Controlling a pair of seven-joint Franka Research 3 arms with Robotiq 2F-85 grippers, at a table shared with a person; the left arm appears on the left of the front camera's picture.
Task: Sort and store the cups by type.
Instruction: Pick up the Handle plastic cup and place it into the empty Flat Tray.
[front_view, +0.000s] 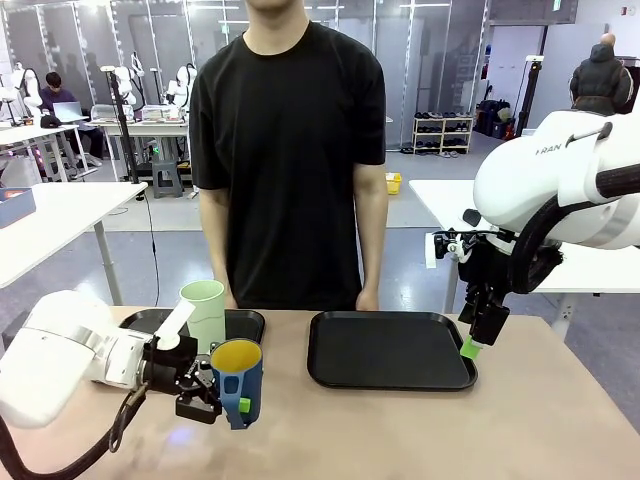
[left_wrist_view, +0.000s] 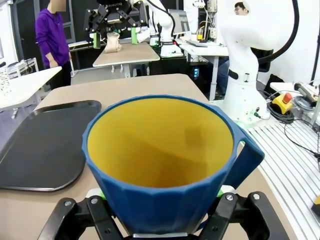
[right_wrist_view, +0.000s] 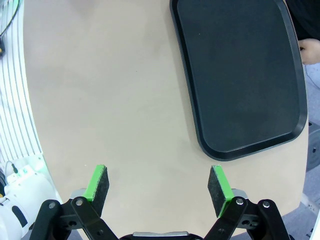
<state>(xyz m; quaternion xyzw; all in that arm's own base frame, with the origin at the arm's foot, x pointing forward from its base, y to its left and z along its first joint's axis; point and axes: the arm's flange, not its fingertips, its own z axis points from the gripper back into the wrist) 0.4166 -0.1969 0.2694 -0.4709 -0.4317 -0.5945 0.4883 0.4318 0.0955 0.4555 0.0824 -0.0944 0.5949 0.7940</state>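
Observation:
The dark blue mug (front_view: 237, 383) with its yellow inside is held upright in the air over the table's front left. My left gripper (front_view: 226, 402) is shut on its lower body. In the left wrist view the mug (left_wrist_view: 160, 155) sits between my green pads (left_wrist_view: 223, 190), handle to the picture's right. The pale mint-green tumbler (front_view: 205, 312) stands upright on the small black tray (front_view: 248, 321) just behind. My right gripper (front_view: 473, 346) hangs open by the near right corner of the large black tray (front_view: 390, 350). Below it, my right gripper (right_wrist_view: 160, 187) holds nothing, above bare table beside that tray (right_wrist_view: 240, 75).
A person in a black T-shirt (front_view: 288, 150) stands at the far edge, hands by the table; one hand (right_wrist_view: 310, 49) shows beside the large tray. The large tray (left_wrist_view: 45, 145) lies beyond the mug. The tan tabletop (front_view: 400, 430) runs between the arms.

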